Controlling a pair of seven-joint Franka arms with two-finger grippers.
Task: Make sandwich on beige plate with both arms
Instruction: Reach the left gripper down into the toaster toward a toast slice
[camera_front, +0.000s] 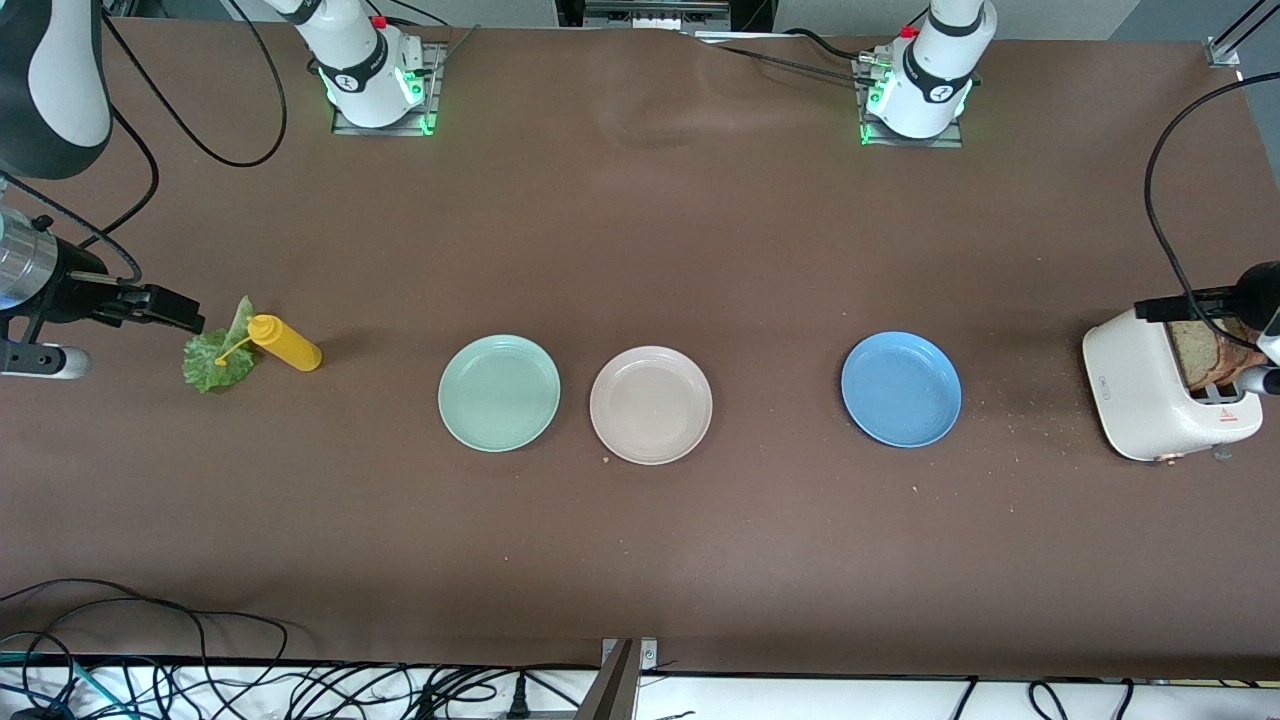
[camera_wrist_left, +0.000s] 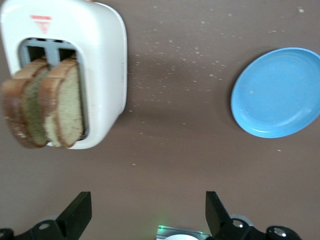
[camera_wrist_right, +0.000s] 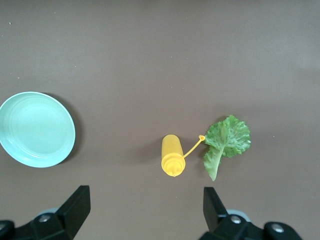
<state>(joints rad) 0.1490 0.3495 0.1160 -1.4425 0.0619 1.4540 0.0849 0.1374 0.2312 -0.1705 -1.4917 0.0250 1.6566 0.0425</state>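
Below the left claw (camera_wrist_left: 145, 215), spread open, two bread slices (camera_wrist_left: 45, 107) stand upright in toaster (camera_wrist_left: 100, 75); right claw (camera_wrist_right: 145, 212), open too, hangs over lettuce (camera_wrist_right: 227, 142); beige plate (camera_front: 651, 405) empty mid-table.

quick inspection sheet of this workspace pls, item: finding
surface: brown table, crumbs near the toaster
job's things: beige plate bare, between mint-green plate and blue plate; two bread slices in the white toaster; lettuce leaf at the right arm's end
clutter: yellow squeeze bottle standing upright, its cap tether toward the lettuce
grippers: left gripper open over the toaster; right gripper open beside the lettuce
cables: black loops by both bases and along the table's near edge
surroundings: metal frame parts and floor around the table
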